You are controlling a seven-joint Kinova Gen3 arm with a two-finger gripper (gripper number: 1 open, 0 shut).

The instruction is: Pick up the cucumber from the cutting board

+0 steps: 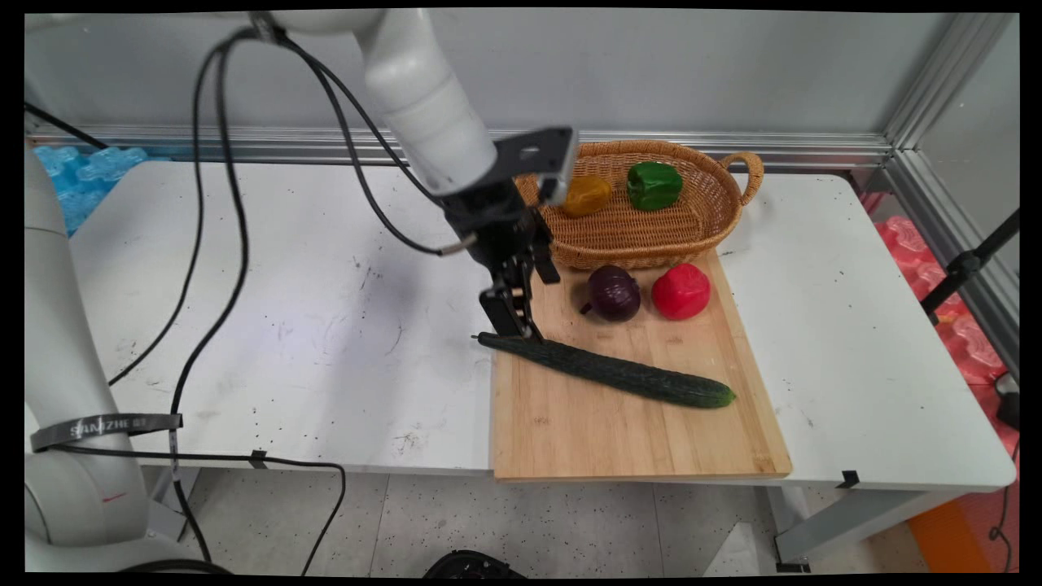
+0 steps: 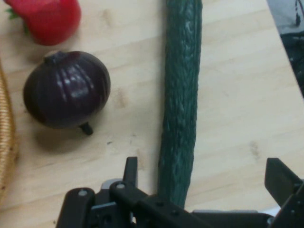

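A long dark green cucumber [image 1: 606, 372] lies slantwise on the wooden cutting board [image 1: 635, 439]. My gripper [image 1: 514, 324] hangs low over the cucumber's left end, open, not touching it. In the hand view the gripper [image 2: 205, 173] straddles that end of the cucumber [image 2: 180, 99], which sits closer to the left finger [image 2: 130, 170] than to the right one. A purple onion [image 1: 614, 293] and a red pepper [image 1: 680, 290] rest on the board's far part. The purple onion [image 2: 66, 89] and red pepper [image 2: 45, 19] show left of the cucumber in the hand view.
A wicker basket [image 1: 651, 236] stands behind the board, holding a green pepper [image 1: 654, 185] and a yellow-orange pepper [image 1: 586, 194]. The board reaches the white table's [image 1: 309, 325] front edge. Black cables [image 1: 212, 244] hang from the arm over the table's left half.
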